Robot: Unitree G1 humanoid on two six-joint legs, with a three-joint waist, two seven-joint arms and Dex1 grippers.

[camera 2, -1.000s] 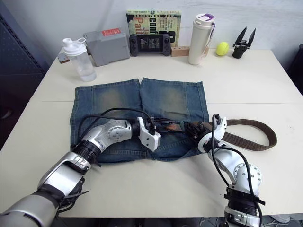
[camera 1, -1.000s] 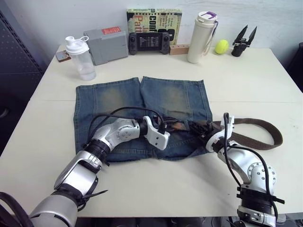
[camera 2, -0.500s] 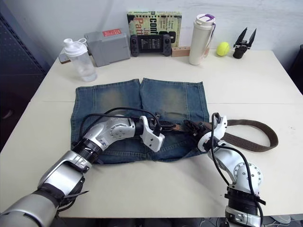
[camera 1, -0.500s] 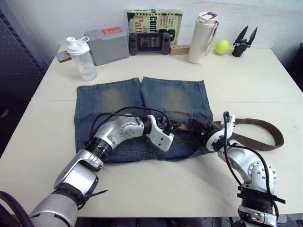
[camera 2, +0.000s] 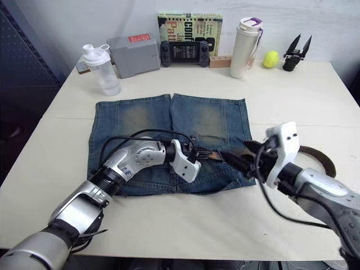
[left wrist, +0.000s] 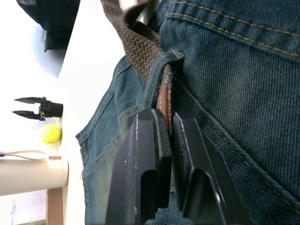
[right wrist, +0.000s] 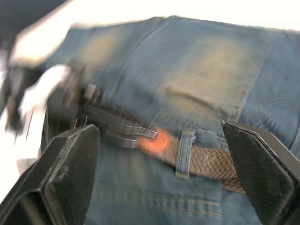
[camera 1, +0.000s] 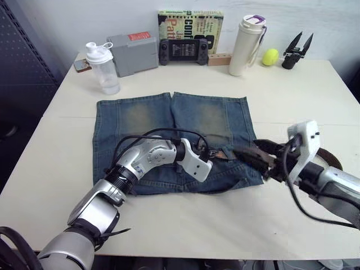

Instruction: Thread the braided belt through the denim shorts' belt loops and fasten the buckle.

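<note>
The denim shorts (camera 1: 169, 118) lie flat in the middle of the table, waistband towards me. The braided belt (left wrist: 140, 47) runs along the waistband through a belt loop (left wrist: 159, 70). My left gripper (camera 1: 211, 154) is shut on the belt's brown leather tip just past that loop. My right gripper (camera 1: 257, 153) hovers open to the right of the waistband, its fingers (right wrist: 61, 178) spread wide and touching nothing. The same loop (right wrist: 185, 152) and belt (right wrist: 211, 161) show between them. The belt's far part (camera 1: 329, 157) curves off behind my right arm. The buckle is hidden.
Along the table's far edge stand a clear shaker bottle (camera 1: 101, 67), a grey box (camera 1: 135, 52), a game controller (camera 1: 180, 50), a book (camera 1: 191, 19), a white flask (camera 1: 247, 42), a tennis ball (camera 1: 270, 56) and a black spare gripper (camera 1: 295, 50).
My right gripper has opened, let go of the belt and drawn back to the right, lifting off the shorts. The left gripper keeps its hold on the belt tip.
</note>
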